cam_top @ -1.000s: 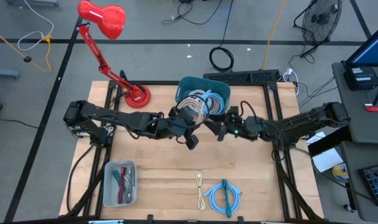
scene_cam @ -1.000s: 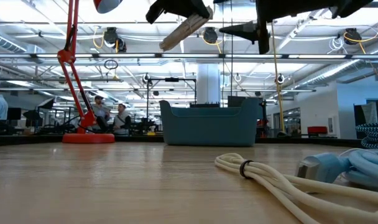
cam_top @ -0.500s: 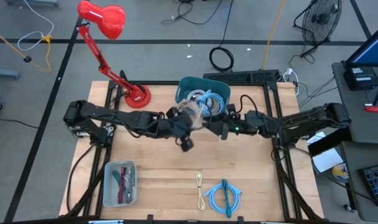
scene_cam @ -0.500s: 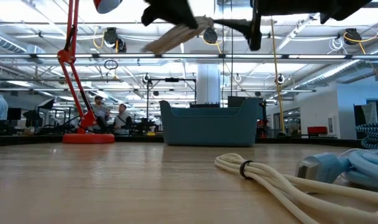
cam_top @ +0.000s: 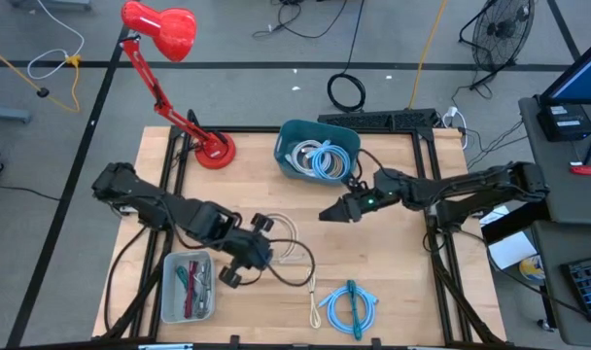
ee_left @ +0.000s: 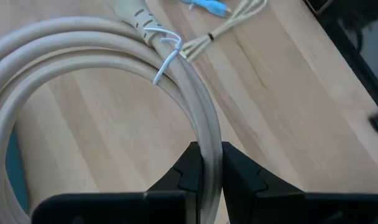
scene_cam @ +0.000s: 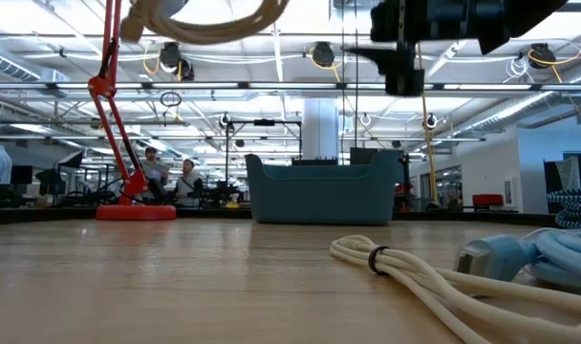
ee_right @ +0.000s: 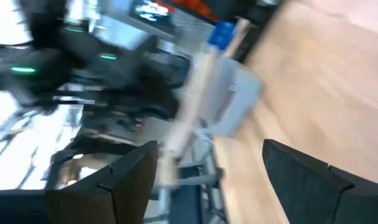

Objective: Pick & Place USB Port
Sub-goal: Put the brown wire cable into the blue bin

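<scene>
**Left arm carries a coiled cream cable away from the bin while the right arm waits open**

Seen from above, a wooden surface (cam_top: 393,292) holds a teal bin (cam_top: 346,144) near its far edge, still containing pale blue and white coiled cables. A red desk lamp (cam_top: 159,29) stands at the far left corner, likely there for lighting only.

The left end effector (cam_top: 245,255) hangs over the near-left part of the surface, clenched on several strands of a coiled cream cable (cam_top: 288,248). The wrist camera shows its two dark fingers (ee_left: 186,171) pinching the cord on either side, with the rest of the loop, bound by a thin white tie, hanging free ahead of them. Gripping the strands together lets the bundled coil be lifted whole. In the table-level view the loop shows at the top of the picture, clear of the wood, so it appears to be in the air, not yet set down.

Just beside it sits a small clear tray (cam_top: 169,292) with red and green items, and nearer the front edge lie a thin cream cable (cam_top: 311,287) and a blue coiled cable (cam_top: 352,306), apparently sorted out already.

The right end effector (cam_top: 330,214) is near the middle, just in front of the bin, released with fingers spread wide and holding nothing, probably staying clear of the carry.
</scene>
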`<state>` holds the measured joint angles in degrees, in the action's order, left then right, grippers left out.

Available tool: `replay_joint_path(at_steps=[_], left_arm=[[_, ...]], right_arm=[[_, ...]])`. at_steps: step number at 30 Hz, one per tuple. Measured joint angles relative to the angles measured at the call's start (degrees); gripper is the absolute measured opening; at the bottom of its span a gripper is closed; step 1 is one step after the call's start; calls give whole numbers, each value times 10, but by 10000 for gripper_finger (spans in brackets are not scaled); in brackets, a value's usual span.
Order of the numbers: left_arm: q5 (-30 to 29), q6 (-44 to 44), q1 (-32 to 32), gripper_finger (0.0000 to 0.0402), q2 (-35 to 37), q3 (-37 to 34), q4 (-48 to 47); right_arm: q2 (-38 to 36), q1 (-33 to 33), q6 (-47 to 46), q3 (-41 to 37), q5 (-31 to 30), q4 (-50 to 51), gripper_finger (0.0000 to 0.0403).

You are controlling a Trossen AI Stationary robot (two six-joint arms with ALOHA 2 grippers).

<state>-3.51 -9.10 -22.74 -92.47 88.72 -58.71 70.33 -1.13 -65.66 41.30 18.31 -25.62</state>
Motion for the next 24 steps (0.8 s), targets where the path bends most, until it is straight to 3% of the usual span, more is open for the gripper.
replay_joint_path(at_steps=[3,8,14,24], left_arm=[[16,-2,6,35,-1,25,2],[30,-16,26,35,-2,50,-8],[41,-18,36,35,-3,52,-30],[71,-34,41,35,-15,52,-29]], right_arm=[[20,-11,-14,0,14,16,281],[98,-16,-82,0,58,-129,281],[170,-9,-146,0,58,-280,281],[178,-8,-151,12,29,-294,281]])
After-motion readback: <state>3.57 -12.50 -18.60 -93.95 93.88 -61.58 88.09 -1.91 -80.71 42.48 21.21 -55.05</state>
